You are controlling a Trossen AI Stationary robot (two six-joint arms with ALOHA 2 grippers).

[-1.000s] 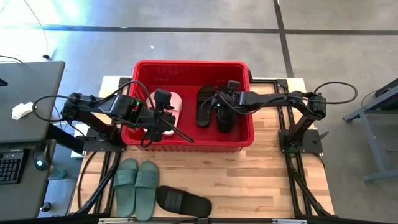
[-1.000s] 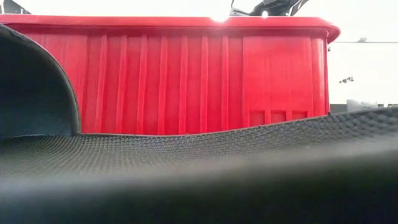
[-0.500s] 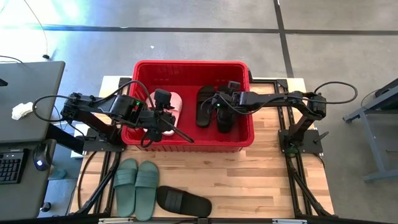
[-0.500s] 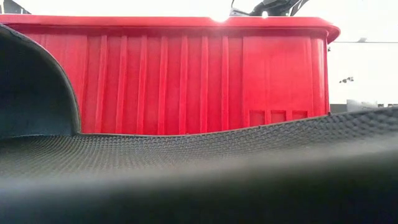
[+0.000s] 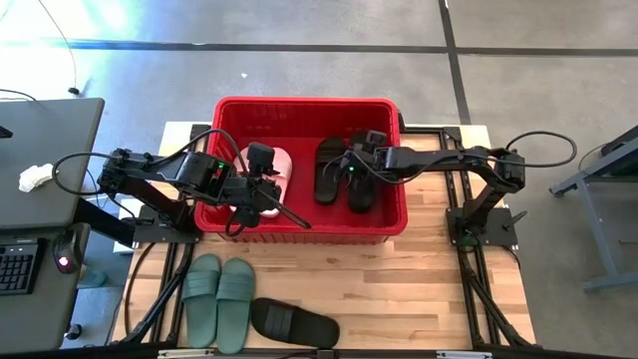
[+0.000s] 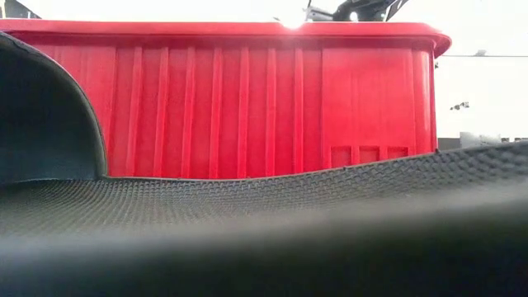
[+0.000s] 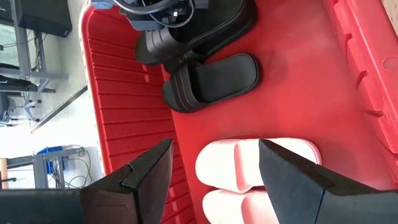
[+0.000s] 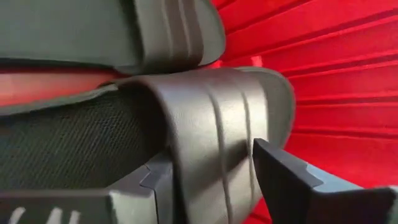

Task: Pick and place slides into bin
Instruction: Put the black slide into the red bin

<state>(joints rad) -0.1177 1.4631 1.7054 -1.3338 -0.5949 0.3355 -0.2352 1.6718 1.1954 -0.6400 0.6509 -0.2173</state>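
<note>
- The right pincer (image 5: 351,166) is seen inside the bin (image 5: 299,104), its fingers parted on either side of a black slide's (image 8: 205,124) strap; whether they still press on it cannot be told.
- The left pincer (image 5: 267,191) hangs open and empty over the pink pair (image 7: 249,168) in the bin.
- A wooden tabletop (image 5: 399,289) is set on a grey concrete floor (image 5: 299,70), with a dark desk (image 5: 45,150) beside it.
- Two black slides (image 5: 344,172) are lying in the bin's right half, the pink pair in its left.
- On the tabletop, a green pair (image 5: 219,297) and one black slide (image 5: 294,322) are left outside, near the front edge.
</note>
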